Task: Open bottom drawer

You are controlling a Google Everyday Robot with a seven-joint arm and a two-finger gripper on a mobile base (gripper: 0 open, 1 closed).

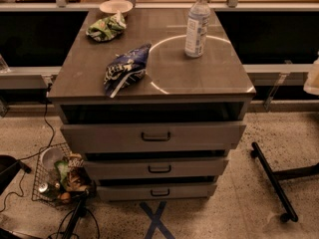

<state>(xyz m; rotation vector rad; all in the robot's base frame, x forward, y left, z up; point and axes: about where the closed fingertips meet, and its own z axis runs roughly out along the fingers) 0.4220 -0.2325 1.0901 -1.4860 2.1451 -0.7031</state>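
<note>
With the gripper partly out of view and its grip empty, the bottom drawer (124, 191), lowest and apparently shut, risks being missed: its handle (160, 192) lies just beneath the middle drawer's handle (159, 169)

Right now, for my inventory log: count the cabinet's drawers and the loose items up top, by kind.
Drawers: 3, including the bottom drawer
Snack bags: 2
Water bottle: 1
Bowl: 1
Total: 7
Gripper: partly in view.
</note>
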